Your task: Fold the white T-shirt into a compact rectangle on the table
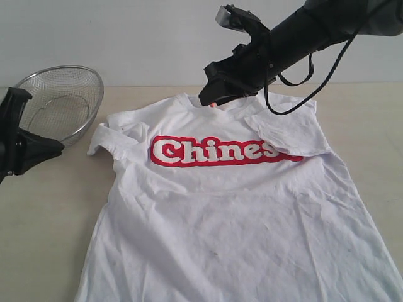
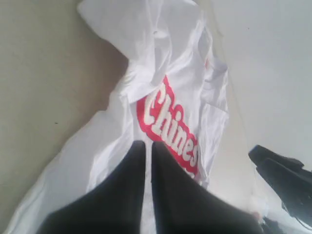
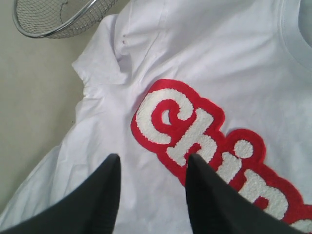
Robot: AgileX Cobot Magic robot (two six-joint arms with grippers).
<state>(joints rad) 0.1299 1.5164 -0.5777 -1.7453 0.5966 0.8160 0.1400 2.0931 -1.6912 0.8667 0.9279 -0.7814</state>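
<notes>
The white T-shirt lies front up on the table, wrinkled, with its red-outlined "Chines" lettering across the chest. The sleeve on the right side of the exterior view is folded inward over the end of the lettering; the other sleeve is bunched. My right gripper hangs over the collar, open, with only shirt fabric showing between its fingers. My left gripper is off the shirt's left side, above bare table, shut with nothing in it. The shirt stretches away beyond its tips.
A silver wire-mesh bowl sits tilted at the back left, close to the bunched sleeve and just behind the left arm; its rim also shows in the right wrist view. A pale wall runs behind the table. The shirt's hem runs off the exterior view's bottom edge.
</notes>
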